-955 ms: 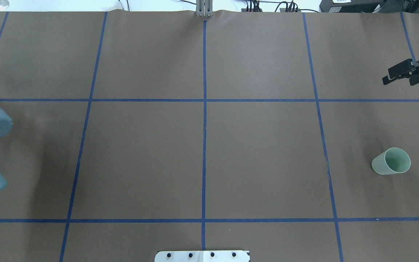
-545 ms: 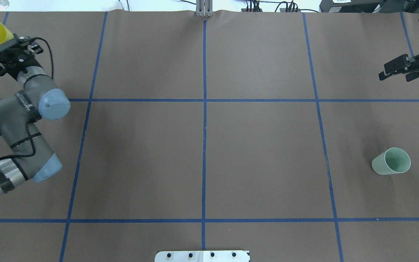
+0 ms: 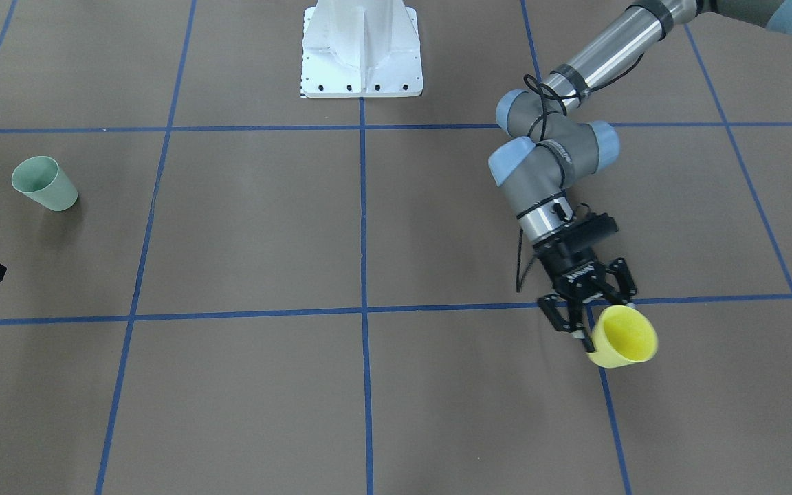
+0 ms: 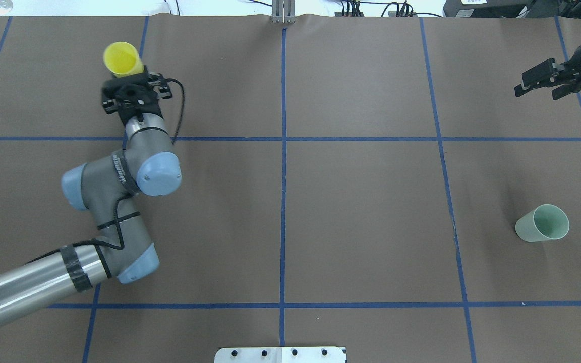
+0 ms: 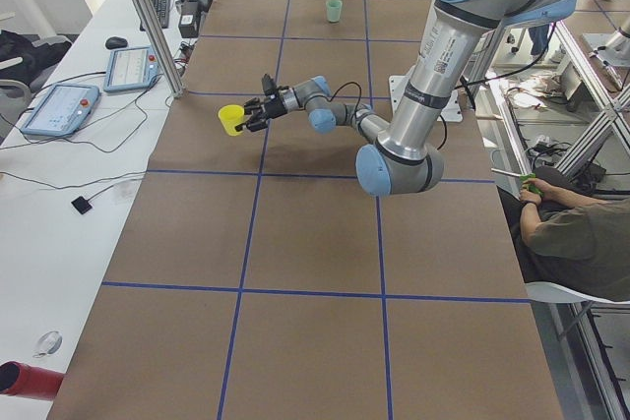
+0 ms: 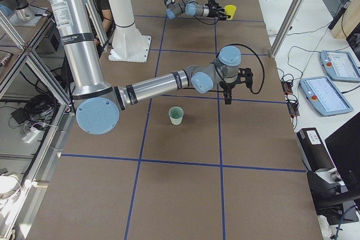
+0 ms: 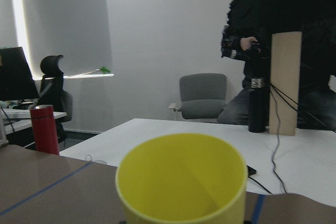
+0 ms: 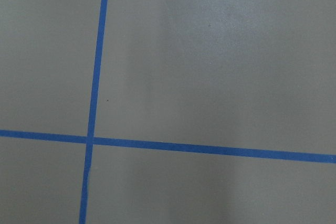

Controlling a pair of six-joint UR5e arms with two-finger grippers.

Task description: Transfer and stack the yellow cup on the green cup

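My left gripper (image 4: 128, 76) is shut on the side wall of the yellow cup (image 4: 123, 59) and holds it upright above the far left of the table, with its mouth pointing up. The gripper (image 3: 585, 317) and the cup (image 3: 623, 335) also show in the front view. The cup (image 7: 181, 182) fills the bottom of the left wrist view. The green cup (image 4: 542, 224) stands upright and alone at the right side of the table (image 3: 44, 183). My right gripper (image 4: 531, 83) hovers open and empty, farther from the robot than the green cup. The right wrist view shows only table and tape.
Blue tape lines (image 4: 283, 151) divide the brown table into squares. The white robot base (image 3: 361, 48) stands at the near middle edge. A red bottle (image 7: 44, 128) and a seated person are beyond the table's far edge. Tablets (image 5: 59, 110) lie on a side bench.
My left arm has swung in from the far left edge, carrying the yellow cup to the right. My right gripper has drifted a little farther away and to the left. The green cup has not moved.
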